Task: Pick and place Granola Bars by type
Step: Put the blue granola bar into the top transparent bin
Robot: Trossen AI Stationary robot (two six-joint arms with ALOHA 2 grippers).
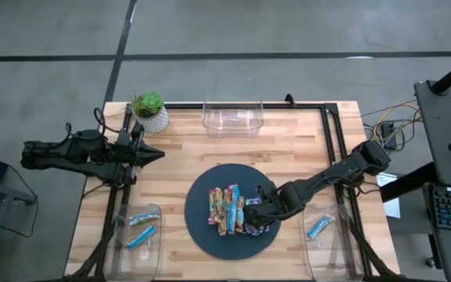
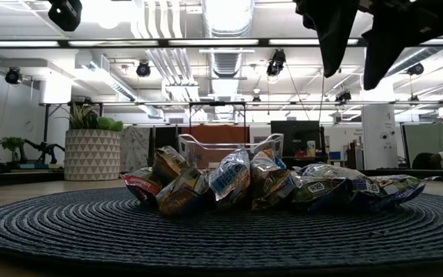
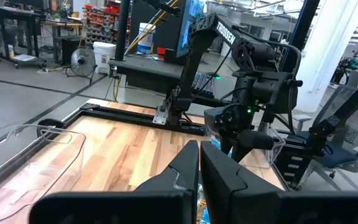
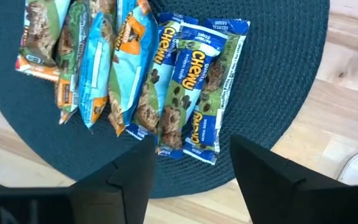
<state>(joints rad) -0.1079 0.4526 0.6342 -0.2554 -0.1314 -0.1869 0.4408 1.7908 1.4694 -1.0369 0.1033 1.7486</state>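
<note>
Left gripper [image 1: 156, 154] sits at about 9 o'clock on the table [image 1: 288, 157], fingers pressed together, holding nothing, pointing toward the table's middle. Its arm lies level over the left edge. Just behind it, at roughly 11 o'clock, stands a potted plant [image 1: 149, 110] in a white patterned pot.

At 7 o'clock, a clear bin [image 1: 124, 235] holds two bars with blue wrappers [image 1: 141, 229].

At 12 o'clock, by the far edge, another clear bin [image 1: 232, 117] stands with nothing visible in it.

Centre, slightly toward 6 o'clock: dark round mat [image 1: 202, 227]. Granola bars [image 1: 227, 209] lie on it in a tight side-by-side row, touching or overlapping. Wrappers seen from the right wrist: orange-edged, green, light blue, and three dark blue ones [image 4: 191, 87] marked "Chewy" at the end of the row nearest the right gripper. In the low view the pile [image 2: 268, 185] rests flat on the woven mat.

Right gripper [image 1: 258, 213] hangs over the mat's 4 o'clock part, just beside the row. Fingers [image 4: 272, 180] are spread apart, nothing between them; the three dark blue bars lie below the gap, not held. In the low view the fingers are above the pile and clear of it.

At 5 o'clock, a third clear bin [image 1: 339, 243] holds one blue-wrapped bar [image 1: 319, 227].
</note>
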